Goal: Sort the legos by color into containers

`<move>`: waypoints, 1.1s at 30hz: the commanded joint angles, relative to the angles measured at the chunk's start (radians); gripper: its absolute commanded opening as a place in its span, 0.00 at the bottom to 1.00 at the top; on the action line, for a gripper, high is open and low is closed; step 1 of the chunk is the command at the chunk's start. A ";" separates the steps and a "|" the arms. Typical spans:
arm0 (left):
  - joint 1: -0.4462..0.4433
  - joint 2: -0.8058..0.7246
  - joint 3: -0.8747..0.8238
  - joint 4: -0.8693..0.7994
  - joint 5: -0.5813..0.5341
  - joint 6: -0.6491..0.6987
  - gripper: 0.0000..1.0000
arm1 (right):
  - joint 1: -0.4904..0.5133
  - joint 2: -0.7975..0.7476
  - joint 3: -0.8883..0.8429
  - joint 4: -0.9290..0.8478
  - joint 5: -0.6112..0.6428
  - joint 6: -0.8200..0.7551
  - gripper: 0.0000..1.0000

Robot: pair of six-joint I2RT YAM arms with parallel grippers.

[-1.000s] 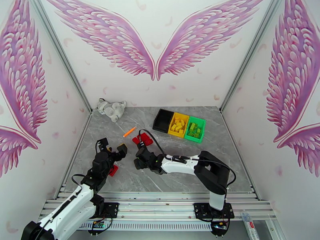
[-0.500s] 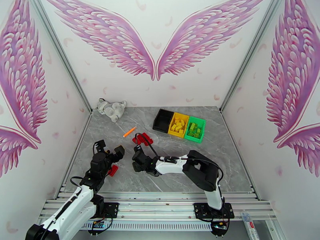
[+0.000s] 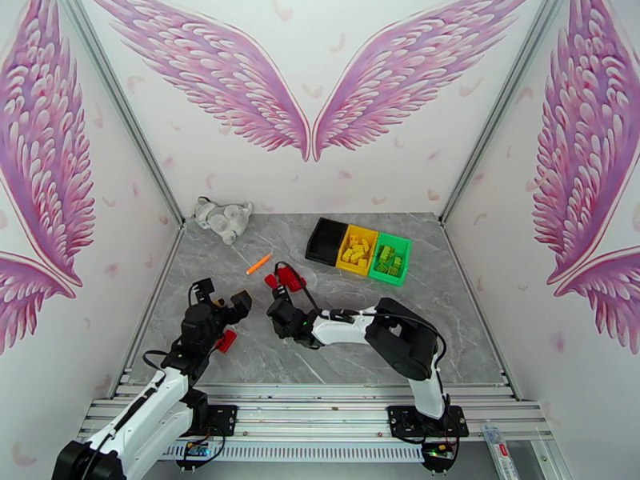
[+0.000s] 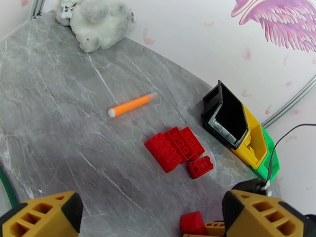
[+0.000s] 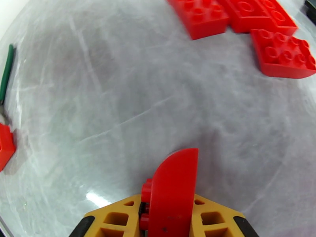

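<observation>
Four red legos (image 3: 290,278) lie together mid-table, seen closer as a cluster (image 4: 175,149) in the left wrist view and along the top (image 5: 237,12) of the right wrist view. My right gripper (image 3: 278,302) sits just in front of them, shut on a rounded red lego (image 5: 173,190) held above the table. Another red lego (image 3: 226,339) lies beside the left arm. The left gripper (image 3: 222,298) hovers open with nothing between its fingers (image 4: 39,214). The black bin (image 3: 326,240), the yellow bin (image 3: 356,250) with yellow legos and the green bin (image 3: 390,258) with green legos stand at the back.
An orange marker pen (image 3: 258,263) lies left of the red cluster. The grey-white plush cat (image 3: 222,218) sits at the back-left corner. A black cable runs from the right gripper over the cluster. Side walls border the marble table (image 3: 448,314).
The right arm's elbow has folded in toward the left while its gripper stays by the red cluster with its lego. The left gripper has shifted slightly back and left, still open.
</observation>
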 commanded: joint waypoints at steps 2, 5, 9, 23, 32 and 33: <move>-0.025 0.094 0.062 0.090 0.038 0.024 0.99 | -0.094 -0.076 -0.023 -0.001 -0.016 0.000 0.26; -0.065 0.188 0.096 0.149 0.042 0.036 0.99 | -0.164 -0.101 -0.020 0.002 -0.049 -0.007 0.25; -0.155 0.332 0.163 0.223 0.013 0.066 0.99 | -0.264 -0.128 0.015 -0.011 -0.081 -0.009 0.25; -0.331 0.691 0.440 0.295 -0.032 0.154 0.99 | -0.483 0.058 0.446 -0.191 -0.063 -0.014 0.27; -0.313 0.723 0.466 0.350 -0.043 0.151 0.99 | -0.527 0.246 0.677 -0.264 -0.040 0.011 0.29; -0.307 0.723 0.465 0.354 -0.041 0.149 0.99 | -0.530 0.267 0.704 -0.278 -0.040 0.011 0.30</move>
